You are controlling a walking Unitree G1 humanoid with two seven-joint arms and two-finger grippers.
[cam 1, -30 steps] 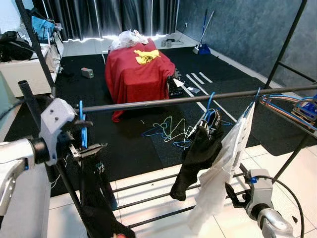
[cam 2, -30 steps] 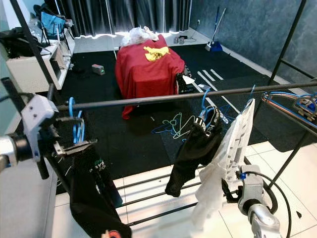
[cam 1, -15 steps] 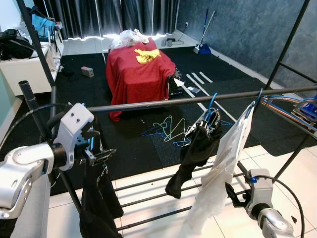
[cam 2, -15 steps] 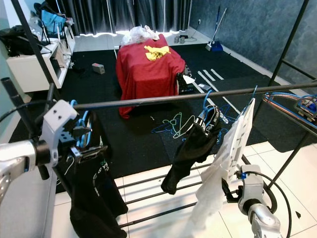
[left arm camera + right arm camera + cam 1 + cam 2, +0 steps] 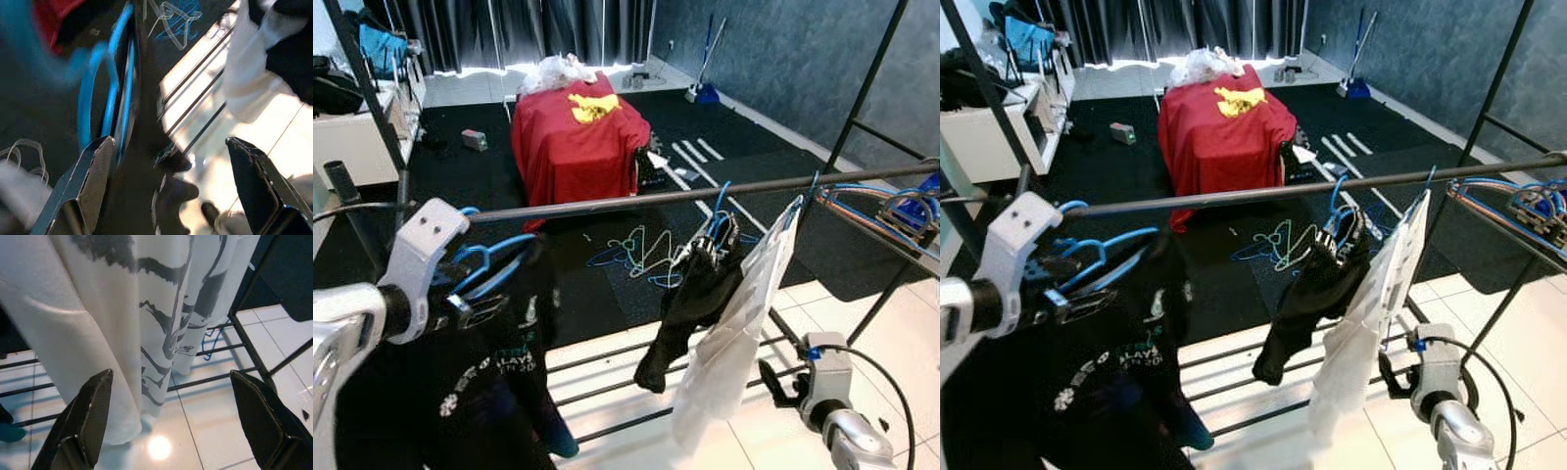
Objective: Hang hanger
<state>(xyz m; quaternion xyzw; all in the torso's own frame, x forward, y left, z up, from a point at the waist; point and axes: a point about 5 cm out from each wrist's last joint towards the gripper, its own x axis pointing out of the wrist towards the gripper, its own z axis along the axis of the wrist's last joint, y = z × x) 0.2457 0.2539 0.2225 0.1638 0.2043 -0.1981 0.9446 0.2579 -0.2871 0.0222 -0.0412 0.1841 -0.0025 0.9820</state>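
A blue hanger (image 5: pixel 494 259) carrying a black printed garment (image 5: pixel 460 392) slants just below the dark rail (image 5: pixel 636 199) at its left end. My left gripper (image 5: pixel 470 311) is at the hanger's lower end. In the left wrist view the fingers (image 5: pixel 90 181) stand wide apart, and the blue hanger (image 5: pixel 124 88) lies against one of them. My right gripper (image 5: pixel 778 382) hangs low at the right, open and holding nothing, close to a white garment (image 5: pixel 122 308).
On the rail hang a black garment (image 5: pixel 695 294) and the white garment (image 5: pixel 734 333), both on blue hangers. Spare blue hangers (image 5: pixel 891 206) sit on a rack at right. Beyond lie loose hangers on the floor (image 5: pixel 641 250) and a red-draped box (image 5: pixel 573 137). Low rack bars (image 5: pixel 607 367) cross the tiles.
The blue hanger has tipped from upright to slanting, and its black garment has swung wide toward me. My left arm has dropped a little. The view has shifted slightly.
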